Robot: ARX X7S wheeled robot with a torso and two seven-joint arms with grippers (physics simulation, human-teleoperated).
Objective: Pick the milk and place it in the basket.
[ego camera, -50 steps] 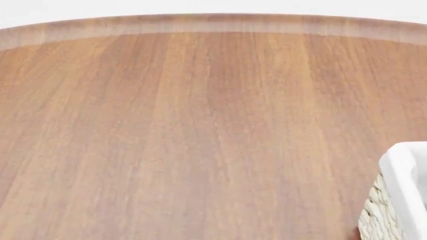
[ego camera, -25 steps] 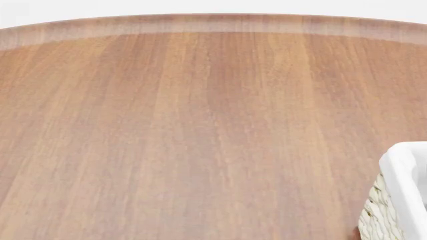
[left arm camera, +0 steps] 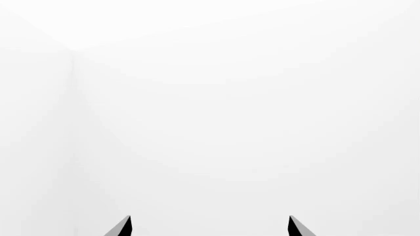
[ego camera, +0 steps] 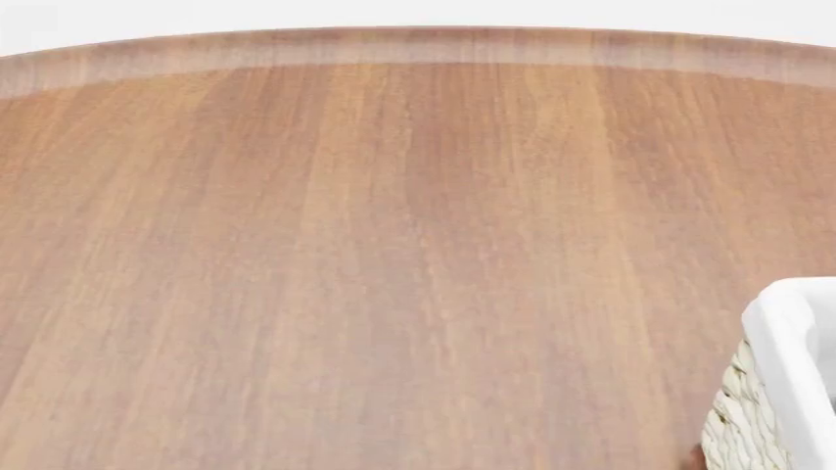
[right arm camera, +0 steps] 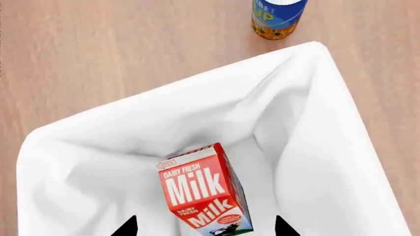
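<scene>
Seen from the right wrist camera, the right gripper [right arm camera: 204, 227] shows only two dark fingertips spread apart, with the milk [right arm camera: 204, 194] lying between and beyond them; whether the tips touch it cannot be told, though the carton looks to be resting free on the cloth. The milk lies inside the basket [right arm camera: 328, 147], tilted on its side on the white lining, its red face with white lettering turned up toward the camera and its cow-printed lower part toward the fingertips. A small gable-top carton like this is probably light and fairly stiff, but its flat panels would dent under a hard squeeze and its coated skin may slip; if it needed re-seating, the best hold would be across the two broad side panels at mid-height, not on the folded gable. Beyond the basket's far corner, at about one o'clock from the carton, a blue and orange can [right arm camera: 278, 17] stands on the table [right arm camera: 98, 49]. The left gripper [left arm camera: 208, 227] shows two dark tips held well apart against blank white, gripping nothing. In the head view only a corner of the basket shows, at four o'clock on the table.
</scene>
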